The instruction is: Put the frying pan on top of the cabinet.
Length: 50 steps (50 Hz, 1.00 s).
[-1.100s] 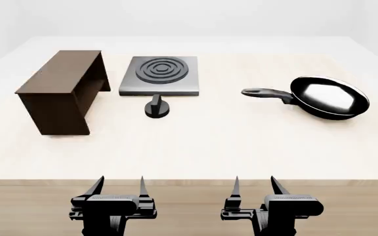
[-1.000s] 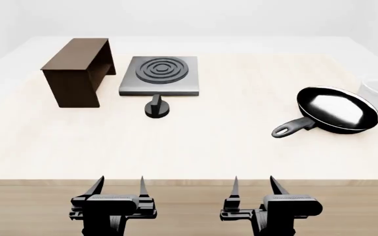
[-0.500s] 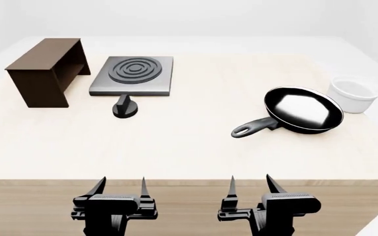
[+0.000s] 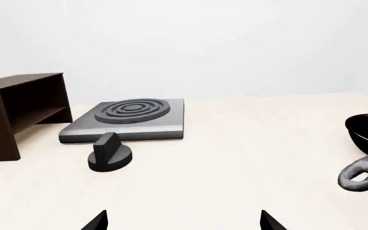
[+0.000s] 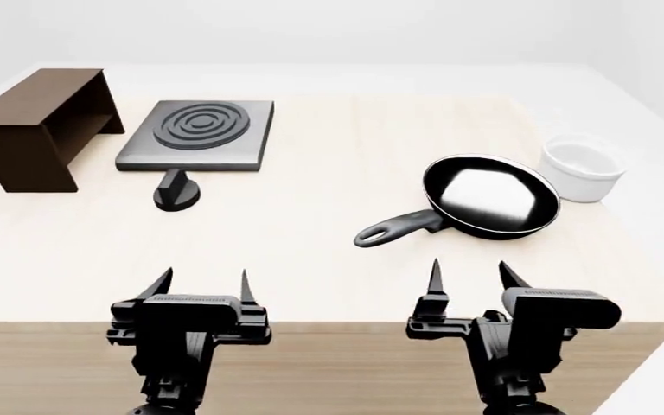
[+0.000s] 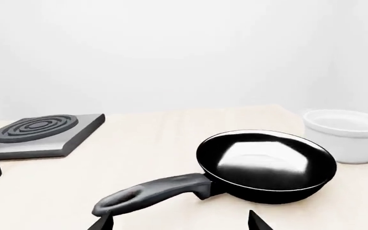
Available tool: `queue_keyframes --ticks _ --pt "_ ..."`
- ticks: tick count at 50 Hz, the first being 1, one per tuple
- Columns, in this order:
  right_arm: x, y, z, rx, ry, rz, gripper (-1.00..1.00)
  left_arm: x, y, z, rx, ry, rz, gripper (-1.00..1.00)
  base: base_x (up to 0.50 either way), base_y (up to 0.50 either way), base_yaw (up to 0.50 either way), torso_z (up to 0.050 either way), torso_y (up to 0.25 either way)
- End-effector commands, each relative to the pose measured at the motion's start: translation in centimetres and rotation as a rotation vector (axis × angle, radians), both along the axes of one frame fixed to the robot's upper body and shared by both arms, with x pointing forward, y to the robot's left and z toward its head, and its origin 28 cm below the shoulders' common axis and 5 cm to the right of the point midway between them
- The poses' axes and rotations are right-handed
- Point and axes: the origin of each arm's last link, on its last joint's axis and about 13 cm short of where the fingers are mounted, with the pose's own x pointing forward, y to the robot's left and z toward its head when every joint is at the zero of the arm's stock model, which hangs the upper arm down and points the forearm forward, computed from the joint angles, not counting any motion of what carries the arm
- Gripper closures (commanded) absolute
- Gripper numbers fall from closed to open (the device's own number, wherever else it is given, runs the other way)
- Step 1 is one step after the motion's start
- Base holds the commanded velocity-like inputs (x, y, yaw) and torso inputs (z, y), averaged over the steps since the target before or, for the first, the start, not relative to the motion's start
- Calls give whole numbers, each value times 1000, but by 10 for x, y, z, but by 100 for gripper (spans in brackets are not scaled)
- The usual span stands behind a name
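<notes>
Presently catalogued on the bench (image 5: 309,251):

- Frying pan (image 5: 491,195): set on the right half, upright, untouched. Its handle (image 5: 399,230) is run from the bowl of the pan toward the near edge and leftward, so its free end is presented just ahead of the right pincer (image 5: 469,281).
- Right pincer: spread, nothing held; judged the nearer arm for the grasp.
- Left pincer (image 5: 203,288): spread, nothing held, well apart from the pan.
- Cabinet (image 5: 35,126): placed at the far left, flat top bare, well apart from the pan.
- Hotplate (image 5: 198,134), its knob (image 5: 176,191), white bowl (image 5: 584,167): also noted.
</notes>
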Motion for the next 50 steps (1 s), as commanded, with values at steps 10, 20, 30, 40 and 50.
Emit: queue_keyframes --ticks 10,20,30,40,50 --pt "-7 -4 49 -26 -86 -12 -100 4 4 38 58 -31 38 -100 500 0 0 0 0" --pt "-8 -3 45 -29 -77 -13 -100 2 4 36 65 -29 28 -100 500 0 0 0 0" --pt "-7 -4 44 -25 -83 -21 -100 3 4 34 71 -27 27 -100 500 0 0 0 0" --pt "-7 -4 44 -27 -86 -24 -100 4 4 33 73 -25 27 -100 500 0 0 0 2" --pt "-21 -8 75 -41 -273 -31 -100 4 4 33 73 -23 28 -100 200 0 0 0 0"
